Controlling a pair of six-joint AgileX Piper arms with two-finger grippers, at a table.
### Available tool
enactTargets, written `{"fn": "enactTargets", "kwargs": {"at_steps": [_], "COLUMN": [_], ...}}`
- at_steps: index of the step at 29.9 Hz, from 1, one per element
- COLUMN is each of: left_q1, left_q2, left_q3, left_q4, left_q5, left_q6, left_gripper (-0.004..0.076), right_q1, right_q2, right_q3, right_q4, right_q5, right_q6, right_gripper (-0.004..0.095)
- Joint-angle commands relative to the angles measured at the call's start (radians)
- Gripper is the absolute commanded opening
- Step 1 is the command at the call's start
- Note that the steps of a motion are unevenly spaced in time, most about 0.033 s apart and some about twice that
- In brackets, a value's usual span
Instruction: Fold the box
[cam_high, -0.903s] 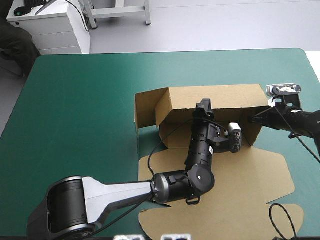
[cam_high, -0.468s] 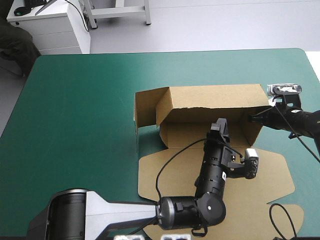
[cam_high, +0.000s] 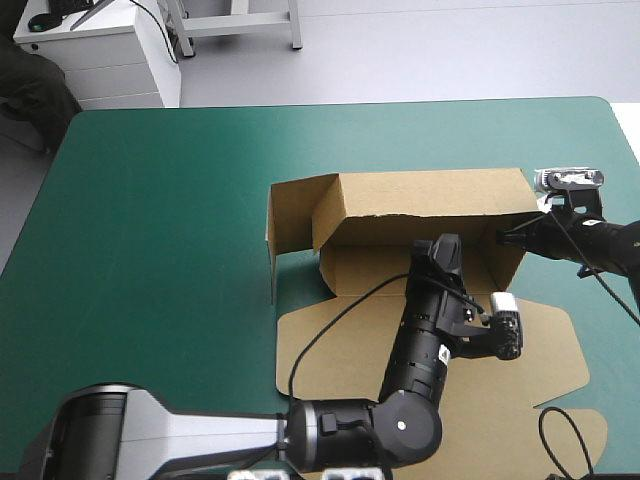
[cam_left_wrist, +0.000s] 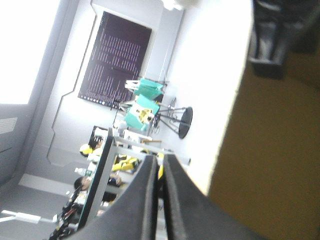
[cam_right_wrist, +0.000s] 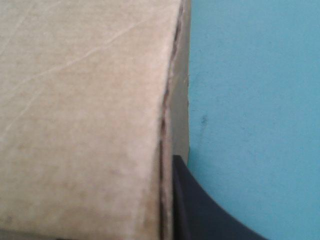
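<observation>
**Left arm up over the lid, right gripper at the wall**

High view: I see the left arm (cam_high: 415, 350) rising from bottom centre across the flat lid (cam_high: 530, 370). The left gripper (cam_high: 443, 246) sits over the tray's front, black fingers pressed together. The right gripper (cam_high: 504, 238), at right of frame, pinches the right wall of the brown cut-board box (cam_high: 430, 198); one of its fingers is hidden by the board. The box lies right of centre on the teal-green table cover (cam_high: 170, 220).

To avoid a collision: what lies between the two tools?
The box's right wall, which the right tool grips; the high view shows it.
</observation>
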Motion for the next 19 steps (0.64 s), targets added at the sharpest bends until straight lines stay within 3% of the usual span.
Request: {"fn": "enactTargets", "kwargs": {"at_steps": [1,5,14,19], "left_q1": [0.023,0.087,0.361,0.585], "left_q2": [-0.134,-0.207,-0.346,-0.431], "left_q3": [-0.075,-0.115,-0.213,-0.22], "left_q4": [0.04,-0.049,-0.251,-0.451], "left_q5": [-0.08,-0.174,-0.205,-0.266], "left_q6": [-0.009,-0.008,0.043,0.056], "left_gripper": [0.0012,0.0012,0.0012,0.0013], "right_q1": [-0.003,-0.003,-0.003,-0.003], "right_q2": [-0.026,-0.026,-0.049,-0.049], "right_q3": [-0.029,-0.029,-0.062,-0.144], "right_q4": [0.034,0.034,0.034,0.034], "right_q5": [-0.004,-0.004,0.004,0.082], "right_q6": [0.015,0.015,0.011,0.052], "right_gripper": [0.0,0.0,0.0,0.0001]}}
